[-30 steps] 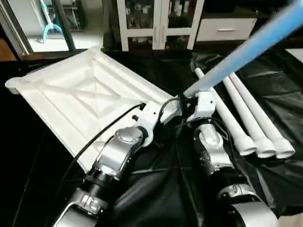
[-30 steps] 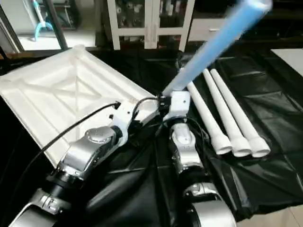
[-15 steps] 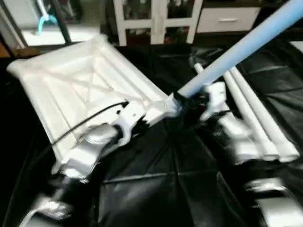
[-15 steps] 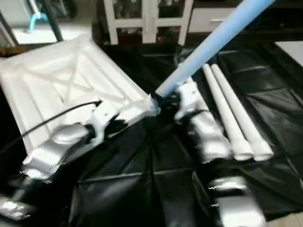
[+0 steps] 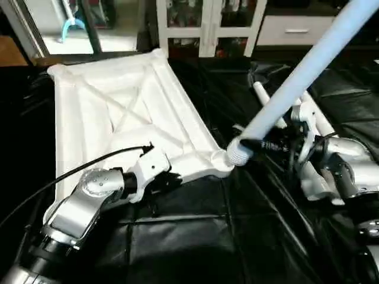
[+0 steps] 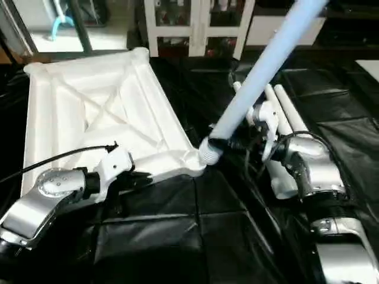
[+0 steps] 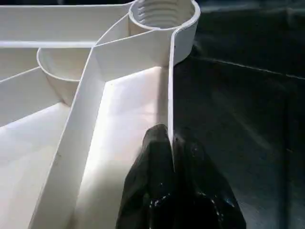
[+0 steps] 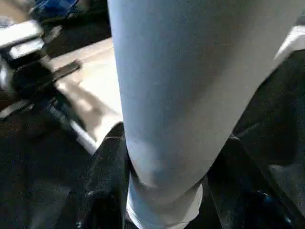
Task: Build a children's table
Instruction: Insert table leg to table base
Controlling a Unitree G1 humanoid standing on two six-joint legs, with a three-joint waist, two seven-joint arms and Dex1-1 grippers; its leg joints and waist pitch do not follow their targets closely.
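While the right gripper [image 6: 247, 141] clasps a leg [image 6: 260, 71] between its fingers, the leg slants up and away, its threaded end [image 5: 237, 152] just beside the tabletop's [image 5: 112, 118] near corner socket [image 7: 163, 13]; that socket holds nothing. Left gripper [image 7: 172, 162] pinched tight on the tabletop's rim wall near that corner. Tabletop lies underside up on black sheeting [image 5: 195, 236]. Spare legs [image 6: 284, 118] lie beyond the right arm.
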